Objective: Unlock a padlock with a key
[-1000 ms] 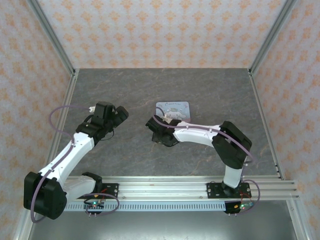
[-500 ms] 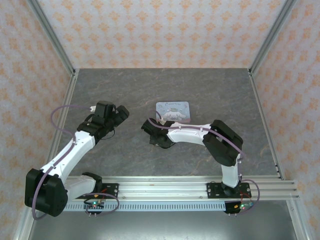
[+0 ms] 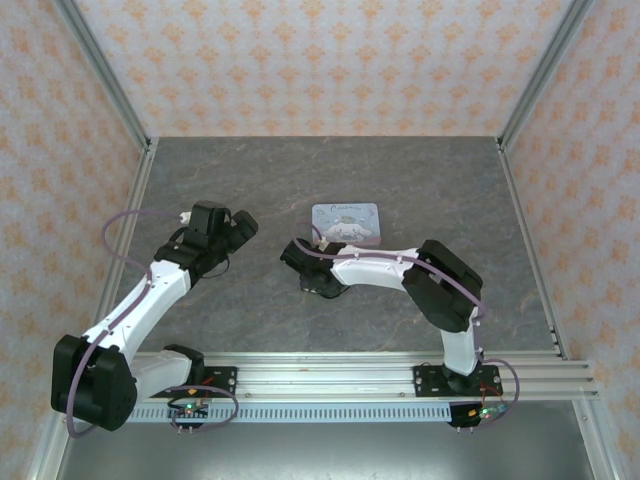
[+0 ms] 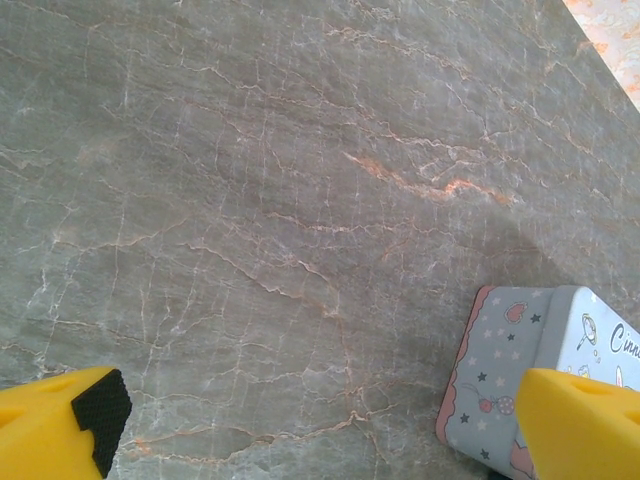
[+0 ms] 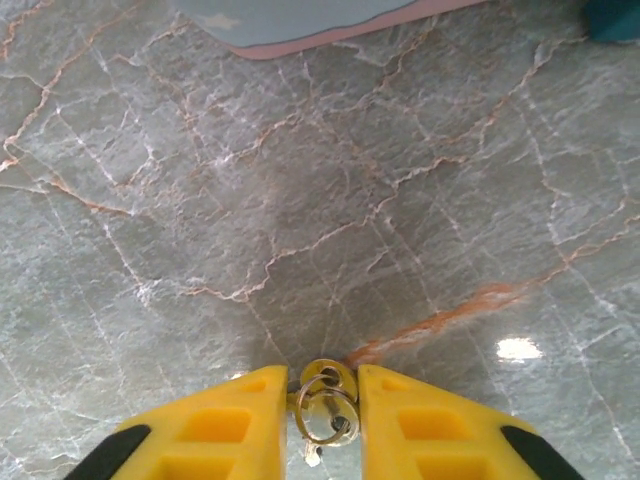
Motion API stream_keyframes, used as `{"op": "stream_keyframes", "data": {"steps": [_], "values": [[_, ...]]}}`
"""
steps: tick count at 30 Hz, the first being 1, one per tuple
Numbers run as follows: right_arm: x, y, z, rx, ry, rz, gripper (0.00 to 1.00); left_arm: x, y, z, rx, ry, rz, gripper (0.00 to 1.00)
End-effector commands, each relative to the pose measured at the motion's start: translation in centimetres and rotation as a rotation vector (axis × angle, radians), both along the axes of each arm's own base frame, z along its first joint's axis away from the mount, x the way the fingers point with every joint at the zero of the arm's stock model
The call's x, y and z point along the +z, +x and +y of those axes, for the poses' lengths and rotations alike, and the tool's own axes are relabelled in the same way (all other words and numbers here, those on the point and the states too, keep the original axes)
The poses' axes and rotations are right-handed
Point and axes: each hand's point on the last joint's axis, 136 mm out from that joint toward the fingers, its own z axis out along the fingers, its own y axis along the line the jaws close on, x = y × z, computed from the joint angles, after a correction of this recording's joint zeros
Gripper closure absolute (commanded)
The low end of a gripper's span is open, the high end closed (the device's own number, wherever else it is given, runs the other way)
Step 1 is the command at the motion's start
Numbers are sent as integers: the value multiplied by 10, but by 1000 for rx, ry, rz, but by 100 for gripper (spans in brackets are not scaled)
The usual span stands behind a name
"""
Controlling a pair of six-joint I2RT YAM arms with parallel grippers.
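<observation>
My right gripper (image 5: 326,400) is clenched on the key (image 5: 322,380), with its ring pinched between the yellow fingers (image 5: 235,425) low over the table (image 5: 300,220). The padlock (image 5: 616,18) is a teal scrap in the far right corner of the right wrist view. It is cropped, so I can't tell how it lies. The tin (image 5: 300,15) sits left of it. My left gripper (image 4: 310,430) is released, jaws wide, near the tin.
</observation>
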Motion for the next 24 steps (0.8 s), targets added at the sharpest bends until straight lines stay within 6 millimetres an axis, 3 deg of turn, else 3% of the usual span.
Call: {"op": "stream_keyframes", "data": {"steps": [1,6,14,19,24], "values": [[-17,-17,-10,8,-43,48,86,0,3,0,-2,-7,-3,0],[-11,-23,-25,-5,-34,25,100,-1,3,-3,-14,-21,1,0],[-5,-42,-62,-10,-17,-2,100,2,0,-16,-74,-74,4,0],[-10,-55,-91,-41,44,-7,100,-2,-2,-37,-141,-156,23,0],[-6,-53,-108,-135,204,-48,100,-12,-7,-75,-234,-230,47,0]]}}
